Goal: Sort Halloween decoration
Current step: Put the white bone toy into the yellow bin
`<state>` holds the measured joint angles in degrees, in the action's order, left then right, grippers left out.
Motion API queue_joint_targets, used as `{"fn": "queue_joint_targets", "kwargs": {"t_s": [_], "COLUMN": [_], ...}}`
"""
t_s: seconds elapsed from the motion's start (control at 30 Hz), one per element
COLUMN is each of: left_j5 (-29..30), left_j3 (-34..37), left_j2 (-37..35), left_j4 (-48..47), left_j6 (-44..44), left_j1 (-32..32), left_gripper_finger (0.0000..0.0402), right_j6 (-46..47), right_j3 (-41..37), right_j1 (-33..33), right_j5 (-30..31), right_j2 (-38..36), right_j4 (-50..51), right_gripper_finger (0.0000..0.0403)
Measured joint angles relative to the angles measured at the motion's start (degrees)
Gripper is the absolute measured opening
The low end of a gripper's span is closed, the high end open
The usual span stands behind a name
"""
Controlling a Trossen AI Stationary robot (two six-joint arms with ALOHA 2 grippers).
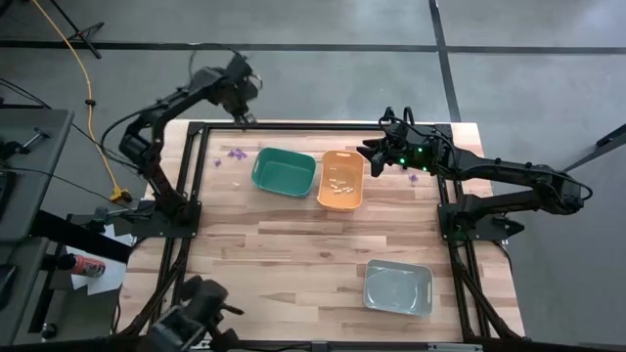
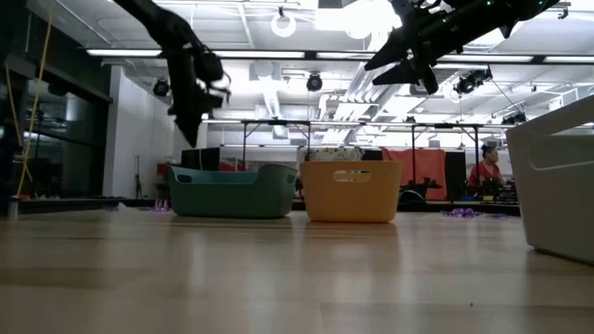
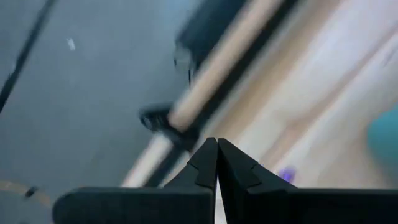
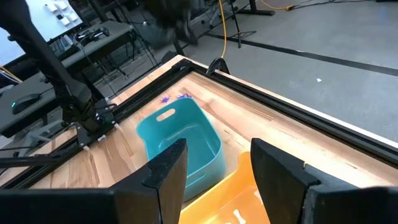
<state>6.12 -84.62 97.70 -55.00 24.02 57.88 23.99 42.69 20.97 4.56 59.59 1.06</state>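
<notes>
Several tiny purple Halloween trinkets (image 1: 235, 153) lie on the wooden table at the far left, just left of the green bin (image 1: 284, 171). More purple ones (image 1: 413, 178) lie right of the orange bin (image 1: 340, 180), which has whitish trinkets (image 1: 341, 184) on its floor. My left gripper (image 1: 245, 119) hangs high over the table's far left edge, pointing steeply down, its fingers (image 3: 205, 163) shut with nothing showing between them. My right gripper (image 1: 372, 156) hovers open above the orange bin's far right corner, its fingers (image 4: 166, 175) apart and nothing between them.
A grey bin (image 1: 398, 288) stands near the table's front right. A black frame rail (image 1: 293, 125) runs along the far edge under my left gripper. The table's middle and near left are bare wood (image 1: 274, 254). A person (image 2: 483, 172) sits far behind the table.
</notes>
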Motion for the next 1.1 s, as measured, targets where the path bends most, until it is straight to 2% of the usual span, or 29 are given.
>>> {"fn": "queue_joint_targets", "kwargs": {"t_s": [0.17, 0.23, 0.33, 0.5, 0.6, 0.73, 0.87, 0.93, 1.03, 1.1], "left_j5": [-2.8, -3.5, -7.6, -20.8, -24.1, -24.3, -21.7, -17.2, -8.2, -7.1], "left_j3": [-0.2, -0.1, 1.0, 10.8, 19.9, 31.7, 38.9, 40.6, 40.2, 38.8], "left_j2": [-4.2, -5.1, -6.7, -13.5, -20.7, -31.7, -40.9, -44.2, -45.6, -44.8], "left_j4": [1.2, -1.0, -5.0, -3.5, 1.7, 6.4, 6.4, 6.2, 6.3, 6.2], "left_j6": [-4.3, -7.9, -13.3, -16.5, -19.5, -25.0, -28.6, -27.3, -27.0, -25.6], "left_j1": [2.0, 2.4, 2.4, -1.4, -6.7, -17.3, -29.0, -33.6, -36.5, -36.3], "left_gripper_finger": [0.0001, 0.0000, 0.0000, 0.0000, 0.0000, 0.0000, 0.0000, 0.0000, 0.0000, 0.0000], "right_j6": [-0.7, -1.4, -1.5, -1.5, -1.5, -1.5, -1.5, -1.5, -1.9, -2.0], "right_j3": [0.0, 0.0, 0.0, 0.0, 0.0, 0.0, 0.0, 0.0, 0.0, 0.0], "right_j1": [0.0, 0.0, 0.0, 0.0, 0.0, 0.0, 0.0, 0.0, 0.0, 0.0], "right_j5": [0.0, 0.0, 0.0, 0.0, 0.0, 0.0, 0.0, 0.0, 0.0, 0.0], "right_j2": [0.0, 0.0, 0.0, 0.0, 0.0, 0.0, 0.0, 0.0, 0.0, 0.0], "right_j4": [0.0, 0.0, 0.0, 0.0, 0.0, 0.0, 0.0, 0.0, 0.0, 0.0], "right_gripper_finger": [0.0171, 0.0171, 0.0171, 0.0171, 0.0171, 0.0171, 0.0171, 0.0171, 0.0171, 0.0171]}}
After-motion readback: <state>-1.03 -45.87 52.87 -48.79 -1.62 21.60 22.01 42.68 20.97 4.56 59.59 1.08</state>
